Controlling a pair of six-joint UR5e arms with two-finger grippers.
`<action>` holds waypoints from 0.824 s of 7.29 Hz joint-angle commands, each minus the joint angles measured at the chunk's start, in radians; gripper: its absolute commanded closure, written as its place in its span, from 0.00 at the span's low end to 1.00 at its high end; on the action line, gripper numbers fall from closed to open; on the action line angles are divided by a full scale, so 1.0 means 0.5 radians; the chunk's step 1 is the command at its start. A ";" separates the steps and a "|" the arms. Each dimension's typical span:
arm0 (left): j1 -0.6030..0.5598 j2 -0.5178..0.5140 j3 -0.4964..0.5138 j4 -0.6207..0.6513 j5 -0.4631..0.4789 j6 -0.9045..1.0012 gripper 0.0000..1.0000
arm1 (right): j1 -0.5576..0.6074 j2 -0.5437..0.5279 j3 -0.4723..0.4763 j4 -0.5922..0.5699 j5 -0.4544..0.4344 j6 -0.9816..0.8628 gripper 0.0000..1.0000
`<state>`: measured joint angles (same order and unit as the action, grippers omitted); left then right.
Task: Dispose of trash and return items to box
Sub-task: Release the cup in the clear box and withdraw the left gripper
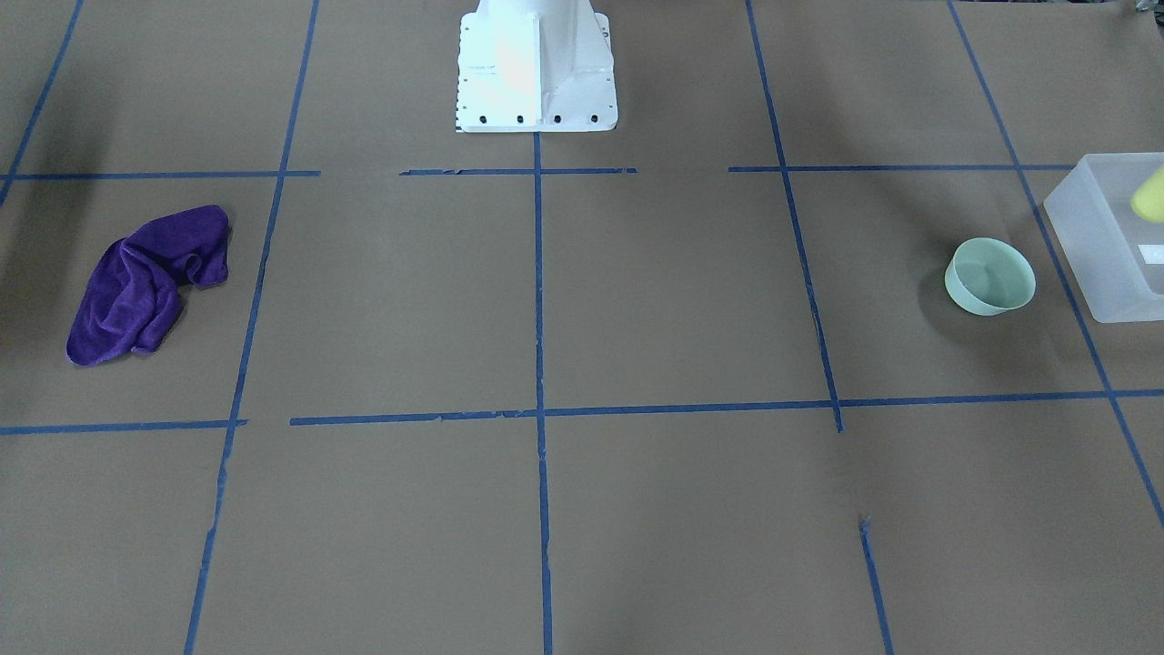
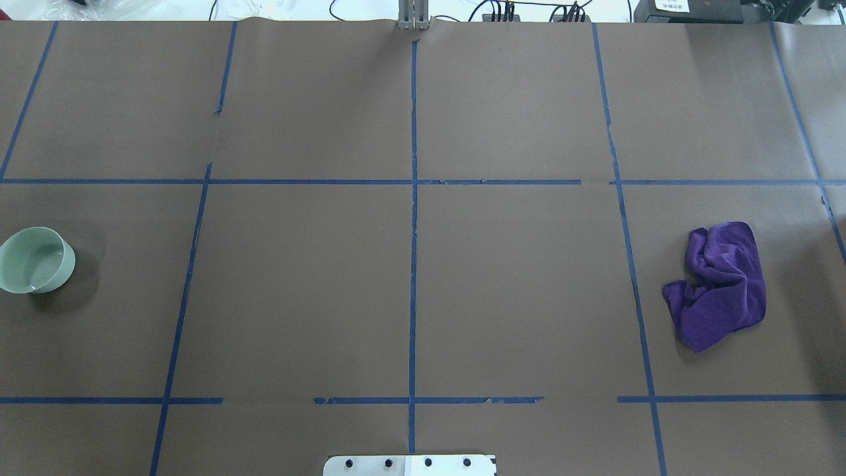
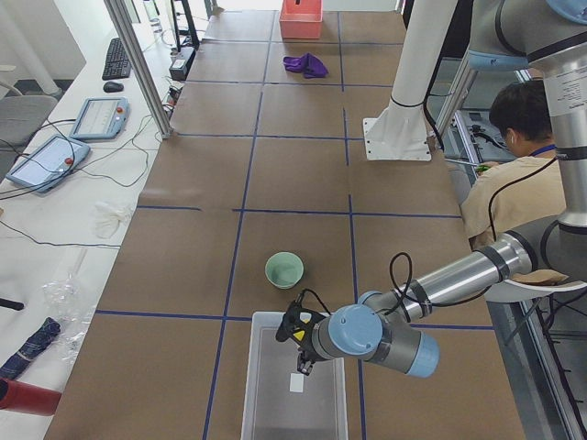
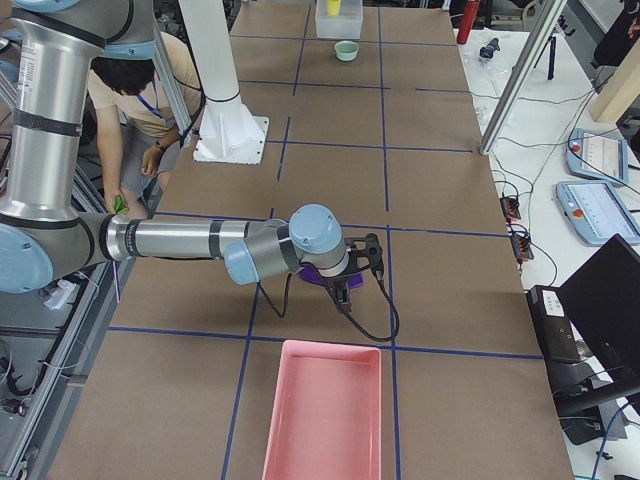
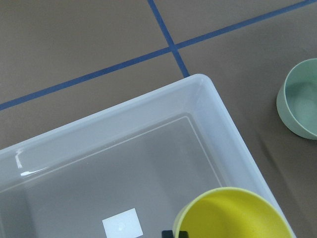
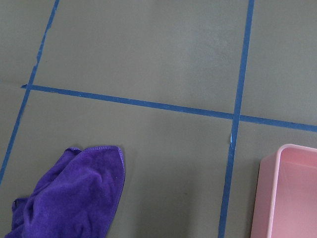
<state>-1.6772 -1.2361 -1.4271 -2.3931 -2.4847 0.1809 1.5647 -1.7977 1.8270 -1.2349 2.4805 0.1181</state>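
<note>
**Cup held over the box, bowl left beside it**

The yellow cup [image 5: 233, 215] is held in the closed grip of the left gripper [image 3: 300, 353], just above the open box [image 5: 124, 126]. It is kept over the side of the box that faces the bowl [image 1: 989, 276]. In the left wrist view a dark fingertip [image 5: 174, 233] is seen against the cup's rim, and the cup's hollow inside is turned towards the camera. A small white label [image 5: 122, 223] is seen on the floor of the box, close to the cup.

The bowl is set upright on the brown table [image 2: 515, 277], just beside the box but apart from it.

The right gripper [image 4: 347, 290] is hung over a crumpled purple cloth [image 2: 720, 284] at the end of the table far from the box. Whether its fingers are spread wide or drawn narrow cannot be told, since they are shown only from the side. A pink bin [image 4: 325, 410] is placed near the cloth, also well apart from the box.
</note>
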 commanded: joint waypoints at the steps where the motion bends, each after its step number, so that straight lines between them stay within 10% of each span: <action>1: 0.102 0.003 0.047 -0.070 -0.055 -0.094 0.86 | 0.000 0.006 0.000 0.000 0.000 0.000 0.00; 2: 0.139 0.003 0.044 -0.101 -0.071 -0.116 0.58 | 0.000 0.009 0.000 0.000 0.000 0.000 0.00; 6: 0.157 -0.007 0.038 -0.250 -0.074 -0.336 0.53 | 0.000 0.009 0.003 0.000 0.000 0.003 0.00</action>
<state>-1.6013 -1.2377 -1.4078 -2.4722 -2.5216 0.0795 1.5647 -1.7933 1.8271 -1.2349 2.4800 0.1184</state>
